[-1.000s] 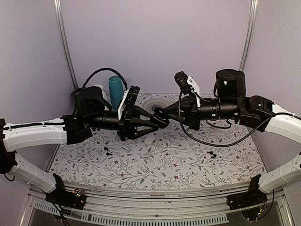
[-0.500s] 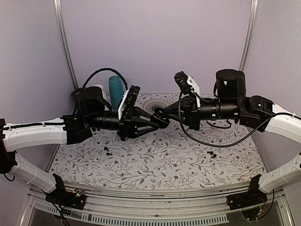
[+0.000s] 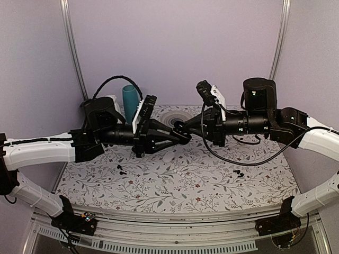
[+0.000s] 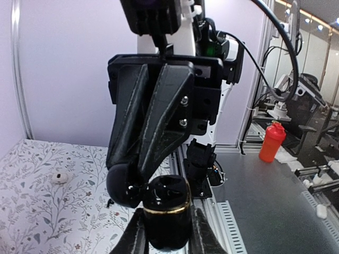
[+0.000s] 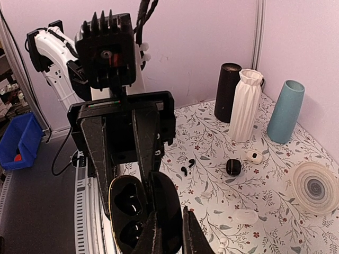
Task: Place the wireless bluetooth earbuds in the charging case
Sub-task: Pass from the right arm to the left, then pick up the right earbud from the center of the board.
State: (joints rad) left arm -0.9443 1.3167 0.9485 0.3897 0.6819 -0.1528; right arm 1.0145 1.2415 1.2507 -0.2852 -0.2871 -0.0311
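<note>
The black charging case (image 3: 180,132) with a gold rim hangs in mid-air between both arms, lid swung open. My left gripper (image 4: 167,235) is shut on the case body (image 4: 167,209). My right gripper (image 5: 172,233) is shut on the lid (image 5: 170,203), beside the two dark glossy wells (image 5: 126,211); I cannot tell whether buds sit in them. Black earbuds (image 5: 187,166) lie loose on the floral table, with one pair at the left (image 3: 121,169) and one at the right (image 3: 238,173).
A teal vase (image 5: 286,111), a white ribbed vase (image 5: 247,105) and a black vase (image 5: 228,92) stand along the back. A round dish (image 5: 316,188), a small black case (image 5: 233,167) and a small white case (image 5: 254,156) lie on the table.
The left gripper's jaws have drawn in on the case body. Both arms and the case stay in the same place.
</note>
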